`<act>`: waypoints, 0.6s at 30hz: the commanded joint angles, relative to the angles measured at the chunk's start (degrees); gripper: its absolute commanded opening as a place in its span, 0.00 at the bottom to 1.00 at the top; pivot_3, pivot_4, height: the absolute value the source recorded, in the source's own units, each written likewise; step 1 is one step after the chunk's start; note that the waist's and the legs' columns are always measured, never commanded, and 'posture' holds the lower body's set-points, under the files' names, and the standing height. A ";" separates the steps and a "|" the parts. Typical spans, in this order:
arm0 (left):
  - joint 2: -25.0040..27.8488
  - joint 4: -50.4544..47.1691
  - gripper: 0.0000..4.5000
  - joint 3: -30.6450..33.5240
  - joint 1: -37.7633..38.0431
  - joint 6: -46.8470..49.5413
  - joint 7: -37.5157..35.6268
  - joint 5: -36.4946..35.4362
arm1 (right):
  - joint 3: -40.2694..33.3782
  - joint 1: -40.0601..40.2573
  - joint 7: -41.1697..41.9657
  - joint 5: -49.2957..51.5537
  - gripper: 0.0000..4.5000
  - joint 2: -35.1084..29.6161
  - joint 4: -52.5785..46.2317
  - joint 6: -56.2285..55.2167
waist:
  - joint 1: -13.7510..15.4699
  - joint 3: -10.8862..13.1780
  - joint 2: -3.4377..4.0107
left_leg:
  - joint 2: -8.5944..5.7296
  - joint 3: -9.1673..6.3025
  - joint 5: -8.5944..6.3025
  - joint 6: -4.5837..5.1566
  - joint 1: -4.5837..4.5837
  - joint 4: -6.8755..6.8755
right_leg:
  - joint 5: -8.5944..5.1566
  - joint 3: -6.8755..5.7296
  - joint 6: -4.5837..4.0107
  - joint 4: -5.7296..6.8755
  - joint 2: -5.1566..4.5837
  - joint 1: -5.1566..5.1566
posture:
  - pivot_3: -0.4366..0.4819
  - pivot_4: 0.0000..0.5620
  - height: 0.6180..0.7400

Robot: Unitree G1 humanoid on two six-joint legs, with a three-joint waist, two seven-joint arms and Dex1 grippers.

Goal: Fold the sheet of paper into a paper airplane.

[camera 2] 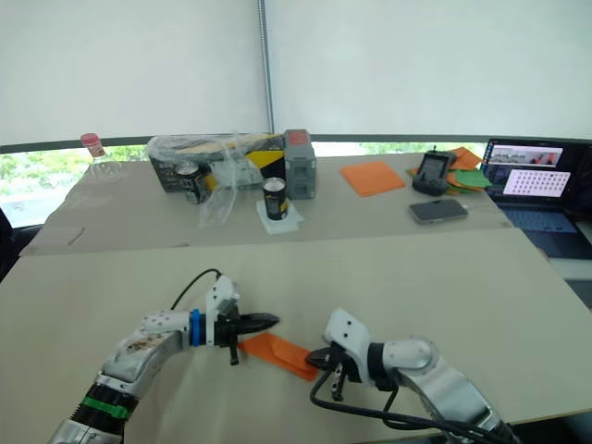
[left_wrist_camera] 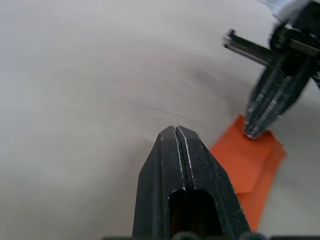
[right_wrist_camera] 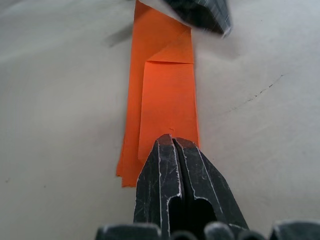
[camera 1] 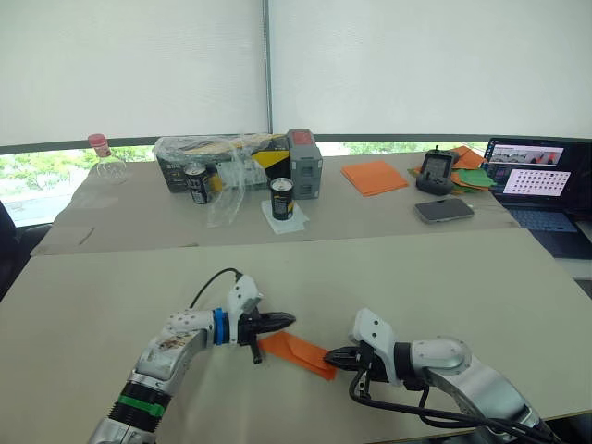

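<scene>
The near table (camera 1: 462, 277) carries the work; a second table behind it holds a laptop (camera 1: 541, 190), a cardboard box (camera 1: 227, 157), two cans, a stack of orange sheets (camera 1: 374, 177) and a phone (camera 1: 444, 210).

The sheet of paper (right_wrist_camera: 167, 107) lies flat near the front edge of the near table, between the two arms. It is already folded into a long narrow strip with layered flaps and a diagonal crease at one end; no raised wings are visible, so the airplane is judged unfinished.

The left gripper (camera 1: 283, 321) is clenched, fingers together, its tip resting on or just above the left end of the strip. The right gripper (right_wrist_camera: 172, 144) is likewise clenched on nothing, its tip at the right end, apparently pressing the layers.

The paper is judged light, thin and springy, likely to slide on the smooth tabletop and to tear if dragged. Best hold: pin one end, lift the loose long edge with the other fingers.
</scene>
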 commanded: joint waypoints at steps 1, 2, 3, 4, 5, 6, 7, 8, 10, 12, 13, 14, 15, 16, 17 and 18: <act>1.85 1.73 0.00 -3.98 1.43 -2.25 -0.42 5.16 | 1.16 1.67 -1.12 -3.27 0.01 -0.84 2.52 -0.94 | 0.16 0.01 0.02 | 0.00 0.00 0.00 0.00 0.01 -0.03 | 0.00 0.02 -0.01 -0.01 0.01 -0.01 | 0.48 0.27 1.00; 1.94 3.01 0.00 -4.49 1.50 -2.82 0.46 6.47 | 1.13 1.81 -0.98 -3.51 0.01 -0.81 2.43 -1.93 | 0.23 0.01 0.02 | 0.01 -0.03 0.00 0.00 0.03 -0.04 | 0.00 0.03 -0.02 -0.03 -0.01 0.02 | 0.48 0.27 1.00; 2.00 4.18 0.00 -4.89 1.55 -3.65 1.16 7.59 | 1.11 2.00 -0.65 -3.61 0.01 -0.85 2.30 -2.72 | 0.26 -0.01 0.05 | 0.03 -0.04 0.00 0.00 0.09 -0.05 | 0.00 0.04 -0.03 -0.07 -0.01 0.03 | 0.48 0.27 1.00; 2.08 5.18 0.00 -5.34 1.59 -4.30 1.57 8.56 | 1.11 2.33 0.02 -3.59 0.01 -1.17 2.04 -3.27 | 0.26 -0.03 0.09 | 0.03 -0.04 0.00 -0.01 0.10 -0.05 | 0.00 0.08 -0.04 -0.12 -0.02 0.05 | 0.48 0.27 1.00; 2.20 5.93 0.00 -5.80 1.69 -4.80 1.71 9.26 | 1.12 2.76 0.71 -3.64 0.01 -1.75 1.77 -3.62 | 0.31 -0.06 0.13 | 0.03 -0.04 0.00 0.00 0.11 -0.05 | 0.00 0.11 -0.04 -0.14 -0.04 0.09 | 0.48 0.27 1.00; 2.32 6.69 0.00 -6.30 1.79 -5.51 1.88 10.09 | 1.34 3.22 1.74 -4.03 0.01 -2.79 1.57 -4.49 | 0.40 -0.08 0.17 | 0.02 -0.04 0.00 0.00 0.16 -0.05 | 0.00 0.13 -0.04 -0.17 -0.08 0.08 | 0.48 0.27 1.00; 2.36 7.23 0.00 -6.75 1.93 -6.16 2.12 10.79 | 1.39 3.84 2.70 -4.20 0.01 -3.91 1.32 -5.05 | 0.56 -0.12 0.24 | 0.02 -0.04 -0.01 0.00 0.18 -0.05 | 0.00 0.13 -0.04 -0.20 -0.10 0.10 | 0.48 0.27 1.00; 2.37 7.53 0.00 -7.07 2.08 -6.64 2.18 11.10 | 1.31 4.49 3.44 -4.03 0.01 -4.97 1.02 -5.02 | 0.71 -0.14 0.27 | -0.01 -0.03 0.00 0.00 0.18 -0.05 | 0.00 0.13 -0.03 -0.21 -0.13 0.11 | 0.48 0.27 1.00; 2.15 7.46 0.00 -7.16 2.32 -6.71 2.26 10.69 | 0.84 6.00 4.91 -3.27 0.01 -7.09 0.54 -4.90 | 1.08 -0.16 0.27 | -0.03 -0.03 0.00 0.01 0.18 -0.05 | 0.00 0.10 -0.02 -0.23 -0.14 0.11 | 0.48 0.27 1.00; 2.12 7.31 0.00 -7.18 2.44 -6.73 2.34 10.42 | 0.56 7.06 5.59 -3.16 0.01 -8.56 0.41 -4.95 | 1.38 -0.17 0.27 | -0.01 -0.05 0.00 0.02 0.18 -0.05 | -0.01 0.07 -0.02 -0.23 -0.13 0.11 | 0.48 0.27 1.00; 2.12 7.24 0.00 -7.17 2.49 -6.72 2.42 10.38 | 0.49 7.46 5.91 -3.21 0.01 -9.07 0.40 -5.17 | 1.48 -0.19 0.28 | 0.00 -0.05 0.00 0.02 0.18 -0.05 | -0.01 0.06 -0.02 -0.23 -0.12 0.11 | 0.48 0.27 1.00; 2.10 7.21 0.00 -7.10 2.54 -6.65 2.55 10.28 | 0.32 7.80 6.11 -3.23 0.01 -9.40 0.39 -5.39 | 1.48 -0.20 0.29 | 0.00 -0.05 0.00 0.02 0.18 -0.05 | -0.01 0.04 -0.02 -0.22 -0.12 0.12 | 0.48 0.27 1.00; 2.09 7.16 0.00 -7.03 2.61 -6.58 2.64 10.20 | 0.05 8.04 6.21 -3.19 0.01 -9.58 0.35 -5.54 | 1.47 -0.21 0.29 | 0.00 -0.05 0.00 0.02 0.19 -0.05 | -0.01 0.04 -0.02 -0.22 -0.12 0.13 | 0.48 0.27 1.00; 2.15 7.18 0.00 -6.95 2.70 -6.62 2.65 10.11 | -0.57 8.26 6.45 -2.90 0.01 -9.91 -0.07 -5.64 | 1.49 -0.23 0.31 | 0.00 -0.05 0.00 0.02 0.20 -0.05 | -0.01 0.05 -0.01 -0.21 -0.12 0.15 | 0.48 0.27 1.00; 2.20 7.21 0.00 -6.91 2.76 -6.67 2.65 10.04 | -1.04 8.39 6.59 -2.69 0.01 -10.10 -0.37 -5.68 | 1.51 -0.25 0.32 | 0.00 -0.05 0.00 0.02 0.20 -0.05 | -0.01 0.04 -0.01 -0.22 -0.12 0.15 | 0.48 0.27 1.00; 2.35 7.05 0.00 -6.84 2.87 -6.70 2.55 9.92 | -2.32 8.61 6.90 -1.78 0.01 -10.43 -1.16 -5.58 | 1.51 -0.26 0.33 | 0.00 -0.05 0.00 0.02 0.20 -0.05 | -0.02 0.02 0.00 -0.22 -0.12 0.16 | 0.48 0.27 1.00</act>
